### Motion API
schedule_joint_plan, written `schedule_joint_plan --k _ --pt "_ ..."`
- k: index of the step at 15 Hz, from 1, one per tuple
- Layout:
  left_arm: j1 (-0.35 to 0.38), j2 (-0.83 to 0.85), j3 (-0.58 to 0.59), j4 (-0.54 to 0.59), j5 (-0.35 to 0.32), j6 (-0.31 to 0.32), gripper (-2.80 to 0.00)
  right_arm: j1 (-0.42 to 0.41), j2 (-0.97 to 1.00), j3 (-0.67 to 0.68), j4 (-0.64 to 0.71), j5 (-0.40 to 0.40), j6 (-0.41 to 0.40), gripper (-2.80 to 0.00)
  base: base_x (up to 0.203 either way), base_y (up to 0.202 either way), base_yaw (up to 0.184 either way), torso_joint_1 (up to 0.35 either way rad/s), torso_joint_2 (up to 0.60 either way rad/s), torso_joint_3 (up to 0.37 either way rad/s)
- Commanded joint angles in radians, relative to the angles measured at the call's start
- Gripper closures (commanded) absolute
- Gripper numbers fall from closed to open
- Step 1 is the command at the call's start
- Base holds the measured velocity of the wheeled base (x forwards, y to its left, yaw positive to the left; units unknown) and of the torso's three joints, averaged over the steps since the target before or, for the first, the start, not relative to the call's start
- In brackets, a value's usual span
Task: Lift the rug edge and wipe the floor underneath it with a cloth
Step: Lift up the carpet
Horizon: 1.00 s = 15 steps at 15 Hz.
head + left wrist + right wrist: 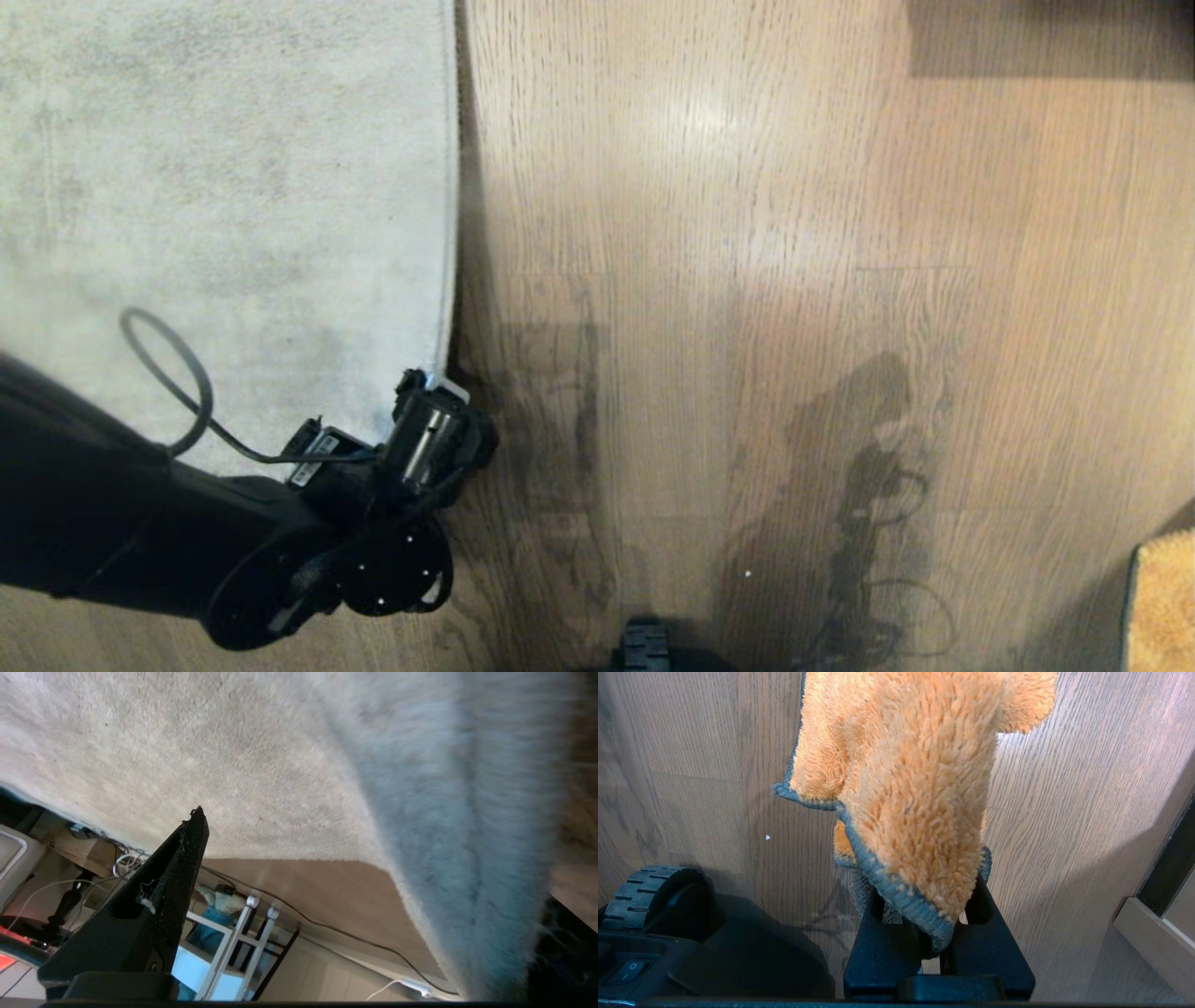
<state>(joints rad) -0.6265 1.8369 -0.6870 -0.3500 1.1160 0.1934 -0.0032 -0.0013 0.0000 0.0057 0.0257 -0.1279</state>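
Head view: your left gripper point(446, 392) sits at the rug edge point(449, 233), its fingertips hidden behind the wrist; edge runs straight away from you, rug to the left, floor point(747, 280) to the right. L jaws wide apart, holding nothing. R gripper point(938, 933): jaws clamped on the cloth point(906, 788), hanging over floor; only its corner shows in head view.

The left arm point(140, 504) is clad in matte black housings, with a round black joint cap point(387, 565) carrying small pale screw heads. A thin black cable point(177, 383) loops from the forearm to the wrist — where a silver-grey cylindrical module point(425, 439) and a white label point(313, 457) sit. The left gripper point(327, 858) has wedge-shaped black fingers point(182, 868) with textured pads. A ribbed black wheel point(649, 891) shows on the base.
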Motion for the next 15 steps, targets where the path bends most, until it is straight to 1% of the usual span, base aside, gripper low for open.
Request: schedule_joint_plan --k 1,3,6,7,8,10,12,15 --pt "-0.021 0.022 0.002 -0.005 0.007 0.0 -2.8 0.0 0.001 0.0 0.0 0.0 -0.001 0.0 0.0 0.0 0.0 0.0 0.0 0.0" --pt "-0.038 0.024 0.019 -0.006 0.006 -0.008 -2.8 0.0 0.001 0.0 0.0 0.0 -0.001 0.0 0.0 0.0 0.0 0.0 0.0 0.0" --pt "-0.045 0.022 0.046 -0.007 0.004 -0.019 -2.8 0.0 0.001 0.0 0.0 0.0 -0.001 0.0 0.0 0.0 0.0 0.0 0.0 0.0" --pt "-0.044 0.021 0.047 -0.007 0.004 -0.019 -2.73 0.0 0.001 0.0 0.0 0.0 -0.001 0.0 0.0 0.0 0.0 0.0 0.0 0.0" --pt "-0.044 0.019 0.046 -0.007 0.004 -0.019 0.0 0.0 0.001 0.0 0.0 0.0 -0.001 0.0 0.0 0.0 0.0 0.0 0.0 0.0" --pt "-0.044 0.016 0.046 -0.006 0.004 -0.019 0.0 0.0 0.001 0.0 0.0 0.0 -0.001 0.0 0.0 0.0 0.0 0.0 0.0 0.0" --pt "-0.042 0.009 0.048 -0.006 0.007 -0.032 0.0 0.0 0.001 0.0 0.0 0.0 -0.001 0.0 0.0 0.0 0.0 0.0 0.0 0.0" --pt "-0.038 -0.027 0.073 -0.006 0.003 -0.039 0.0 0.0 0.001 0.0 0.0 0.0 -0.001 0.0 0.0 0.0 0.0 0.0 0.0 0.0"
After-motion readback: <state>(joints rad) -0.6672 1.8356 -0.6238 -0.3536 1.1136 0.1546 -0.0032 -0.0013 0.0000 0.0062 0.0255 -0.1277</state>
